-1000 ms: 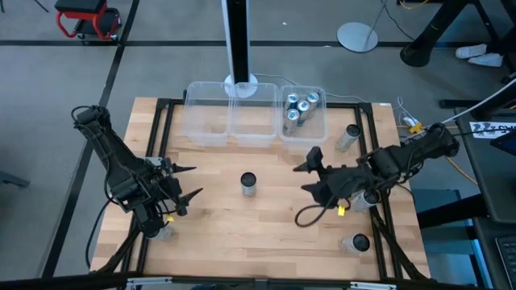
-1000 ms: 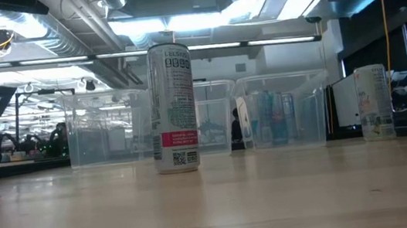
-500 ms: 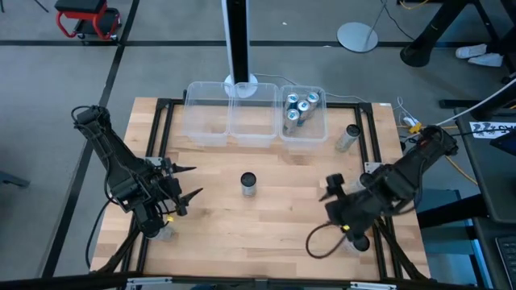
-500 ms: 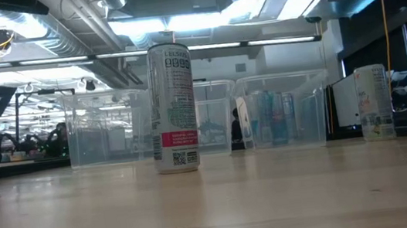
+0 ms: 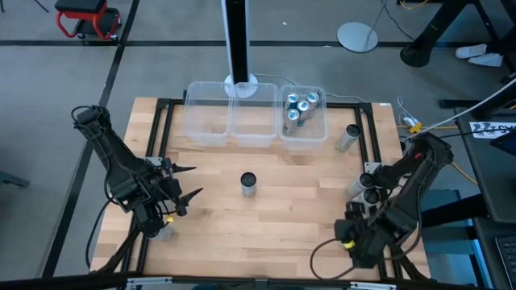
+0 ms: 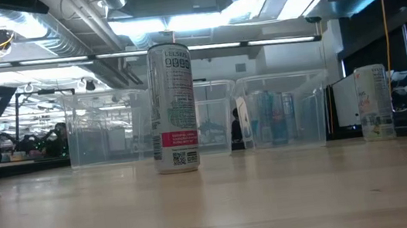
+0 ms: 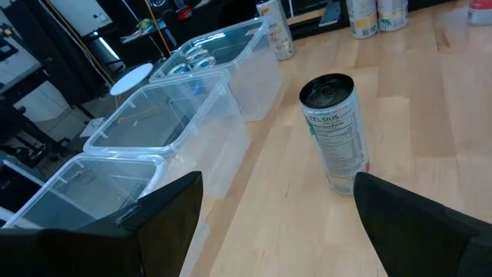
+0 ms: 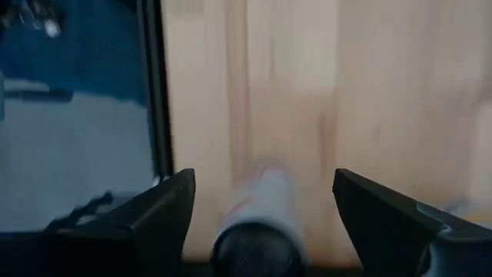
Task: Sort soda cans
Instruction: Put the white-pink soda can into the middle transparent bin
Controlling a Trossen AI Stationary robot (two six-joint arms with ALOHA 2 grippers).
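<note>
A dark-topped silver soda can (image 5: 248,184) stands at the table's middle; the left wrist view shows this can (image 7: 336,131) upright ahead of my open left gripper (image 5: 196,181), which waits at the table's left. My right gripper (image 5: 355,238) hangs open over the near right corner, pointing down. Its wrist view shows a blurred dark-topped can (image 8: 257,231) between its spread fingers, apart from them as far as shows. Two more cans (image 5: 364,190) stand by the right edge and another can (image 5: 348,137) farther back. Several teal-topped cans lie in the right bin (image 5: 305,113).
Three clear bins (image 5: 230,125) line the far edge; the left and middle ones hold nothing I can see. Another can (image 5: 161,232) stands under the left arm near the near left corner. A black frame rail (image 8: 154,92) runs beside the right gripper. Bare wood (image 5: 266,225) lies between the arms.
My right arm has swung from the table's middle right toward the near right corner and tipped downward over the can standing there, fingers staying spread. Its move has uncovered two cans by the right edge. The left arm and the middle can have kept still.
</note>
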